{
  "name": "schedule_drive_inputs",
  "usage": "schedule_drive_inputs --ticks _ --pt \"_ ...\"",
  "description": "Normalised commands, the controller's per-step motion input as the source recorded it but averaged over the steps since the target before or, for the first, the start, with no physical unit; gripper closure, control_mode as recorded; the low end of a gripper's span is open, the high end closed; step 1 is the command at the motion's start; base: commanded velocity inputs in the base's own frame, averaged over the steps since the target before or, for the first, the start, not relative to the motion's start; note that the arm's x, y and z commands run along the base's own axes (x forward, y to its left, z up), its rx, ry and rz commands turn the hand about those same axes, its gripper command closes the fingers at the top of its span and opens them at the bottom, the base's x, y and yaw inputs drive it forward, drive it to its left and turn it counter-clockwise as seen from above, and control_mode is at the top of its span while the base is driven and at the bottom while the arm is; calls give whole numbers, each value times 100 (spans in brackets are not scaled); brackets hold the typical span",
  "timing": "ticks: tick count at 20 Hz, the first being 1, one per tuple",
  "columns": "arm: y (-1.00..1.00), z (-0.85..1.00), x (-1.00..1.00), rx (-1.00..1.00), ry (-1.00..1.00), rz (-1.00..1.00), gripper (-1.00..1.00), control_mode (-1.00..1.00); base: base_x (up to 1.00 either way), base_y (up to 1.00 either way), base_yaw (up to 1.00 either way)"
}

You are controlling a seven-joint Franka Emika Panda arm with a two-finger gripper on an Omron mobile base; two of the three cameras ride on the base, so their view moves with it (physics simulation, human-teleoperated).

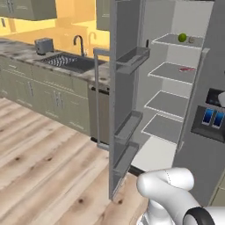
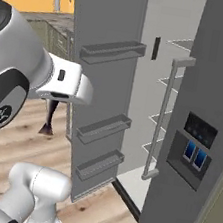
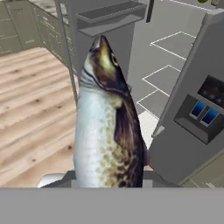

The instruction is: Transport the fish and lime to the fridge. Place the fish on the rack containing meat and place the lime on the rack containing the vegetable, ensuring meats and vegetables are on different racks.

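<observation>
The fish [image 3: 107,127] is white-bellied with brown-and-yellow mottled flanks, the lime [image 1: 182,38] green, the meat [image 1: 186,69] red-pink, the fridge [image 1: 127,88] grey with blue dispenser buttons [image 1: 212,117].

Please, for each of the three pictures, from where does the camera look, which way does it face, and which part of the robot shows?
Left base view: behind the arm's left, facing the open fridge; lime on the top shelf; white arm lower right.
Right base view: behind the arm's right, facing the fridge door; arm at left, fish hanging below.
Hand view: on the hand, looking along the held fish toward the fridge.
Shared: the blue-buttoned dispenser panel.
</observation>
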Motion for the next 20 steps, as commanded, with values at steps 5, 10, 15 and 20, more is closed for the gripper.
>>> schedule_drive_inputs --ticks 5,10,15,20 --pt "0 0 0 0 0 0 100 100 41 -1 -24" --pt "0 0 0 0 0 0 100 100 14 -3 -20" --pt "0 0 0 0 0 0 100 100 71 2 -23" --pt "0 0 0 0 0 0 100 100 78 -6 -16"
